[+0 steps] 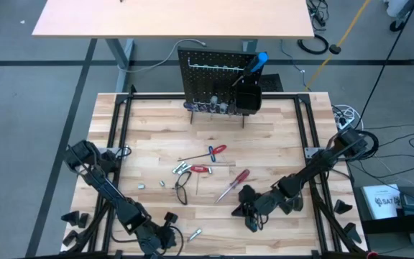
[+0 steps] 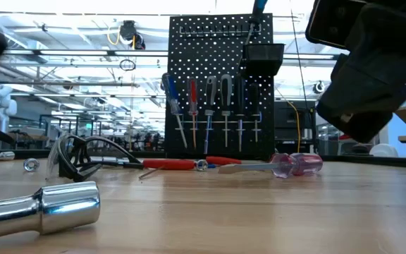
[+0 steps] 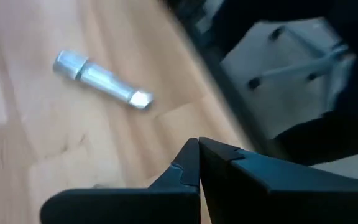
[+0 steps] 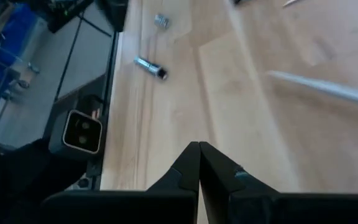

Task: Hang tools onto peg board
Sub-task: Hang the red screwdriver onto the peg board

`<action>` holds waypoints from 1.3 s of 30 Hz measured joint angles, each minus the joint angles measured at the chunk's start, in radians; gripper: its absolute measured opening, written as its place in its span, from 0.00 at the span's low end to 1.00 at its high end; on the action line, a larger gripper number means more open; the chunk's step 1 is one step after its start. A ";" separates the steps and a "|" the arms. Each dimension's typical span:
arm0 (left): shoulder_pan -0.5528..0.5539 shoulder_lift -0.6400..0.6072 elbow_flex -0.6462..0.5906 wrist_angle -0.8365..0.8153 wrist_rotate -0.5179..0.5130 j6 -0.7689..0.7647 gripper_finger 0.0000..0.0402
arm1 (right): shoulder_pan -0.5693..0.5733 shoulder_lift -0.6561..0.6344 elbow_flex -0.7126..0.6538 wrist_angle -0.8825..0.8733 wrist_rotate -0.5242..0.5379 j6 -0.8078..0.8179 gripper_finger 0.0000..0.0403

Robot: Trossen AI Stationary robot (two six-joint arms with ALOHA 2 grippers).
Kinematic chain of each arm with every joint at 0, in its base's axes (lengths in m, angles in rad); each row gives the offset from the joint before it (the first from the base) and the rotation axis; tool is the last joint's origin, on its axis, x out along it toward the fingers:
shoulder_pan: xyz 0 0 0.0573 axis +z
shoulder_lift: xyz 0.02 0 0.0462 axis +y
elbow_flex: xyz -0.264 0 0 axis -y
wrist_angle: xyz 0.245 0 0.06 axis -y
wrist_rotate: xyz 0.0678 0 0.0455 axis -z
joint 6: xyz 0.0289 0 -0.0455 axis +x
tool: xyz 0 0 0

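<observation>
Pale butcher-block table (image 1: 264,137) fills the frame from above, a second tabletop and grey floor beyond its far edge. At that far edge stands the peg board (image 1: 207,72), upright on its feet, a black bin (image 1: 248,95) fixed to its right side with a blue-handled tool (image 1: 257,62) poking out of it. From table height, a row of screwdrivers (image 2: 210,106) hangs on the board's hooks, blue and red handles up, shafts down.

Loose tools lie mid-table. A clear red screwdriver (image 1: 234,184) rests at a slant just ahead of my right gripper (image 1: 250,216); two smaller red-handled tools (image 1: 216,150) (image 1: 200,169) lie beyond it toward the board. Near them sit small metal bits (image 1: 181,169) and a pair of dark-framed glasses. One silver socket (image 1: 194,234) lies alone near the front edge, just beside my left gripper (image 1: 165,236); it also shows in the left wrist view (image 3: 102,79) and looms large at table height (image 2: 41,208).

My left gripper hovers low at the table's front edge, left of centre; its fingers (image 3: 179,180) meet tip to tip, holding nothing. My right gripper sits low over the front right of the table, fingers (image 4: 188,168) likewise pressed together and empty, with a screwdriver's silver shaft (image 4: 328,89) well apart from them on the wood. Neither gripper touches any tool. Small black blocks (image 1: 74,218) sit along both side rails.
</observation>
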 joint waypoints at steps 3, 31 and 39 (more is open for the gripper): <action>0.003 0.038 -0.002 -0.039 -0.046 -0.011 0.00 | 0.008 0.050 0.053 0.000 -0.005 -0.025 0.00; 0.087 -0.204 -0.003 -0.297 -0.309 0.228 0.00 | -0.043 0.611 0.962 -0.562 -0.110 -0.425 0.00; 0.057 -0.327 -0.002 -0.283 -0.309 0.233 0.00 | -0.079 0.647 1.032 -0.644 -0.096 -0.447 0.00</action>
